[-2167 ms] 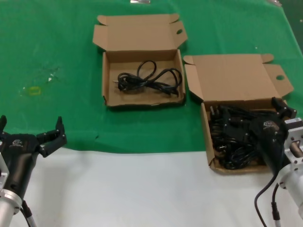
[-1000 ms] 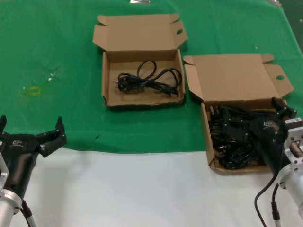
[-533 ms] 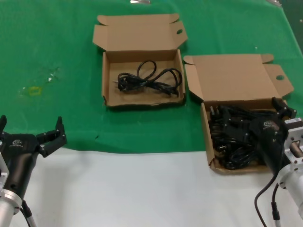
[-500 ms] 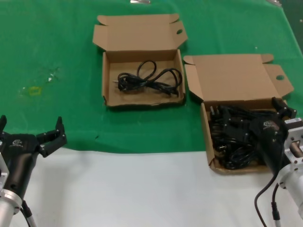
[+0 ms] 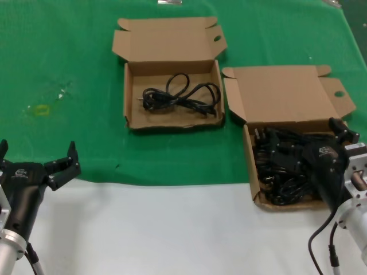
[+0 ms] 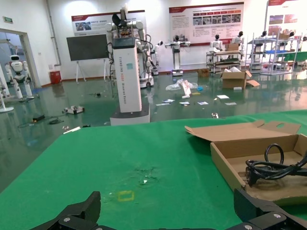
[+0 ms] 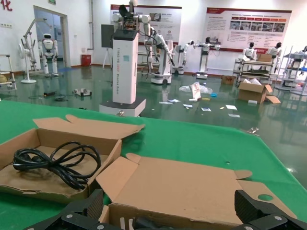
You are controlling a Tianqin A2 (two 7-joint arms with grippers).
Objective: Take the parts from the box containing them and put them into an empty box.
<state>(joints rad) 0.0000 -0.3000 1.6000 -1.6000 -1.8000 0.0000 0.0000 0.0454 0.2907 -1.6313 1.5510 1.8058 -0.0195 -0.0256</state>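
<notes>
The box containing the parts point(image 5: 250, 166) lies at the right with its lid point(image 7: 182, 184) folded back, and a pile of coiled black cords point(image 5: 281, 169) fills it. My right gripper point(image 5: 309, 136) hangs open just over that pile, holding nothing; the right wrist view point(image 7: 169, 205) shows its fingers wide apart before the lid. The other box point(image 5: 131, 97) stands open farther back at the centre. One looped cord point(image 5: 180, 96) lies in it, also seen from both wrists point(image 7: 55, 162) point(image 6: 271, 165). My left gripper point(image 5: 37, 149) waits open at the near left point(image 6: 168, 207).
Green cloth point(image 5: 69, 69) covers the far part of the table, with a small yellow mark point(image 5: 41, 109) at the left. A bare white strip point(image 5: 160, 229) runs along the front edge. The right box's lid almost touches the centre box's right side.
</notes>
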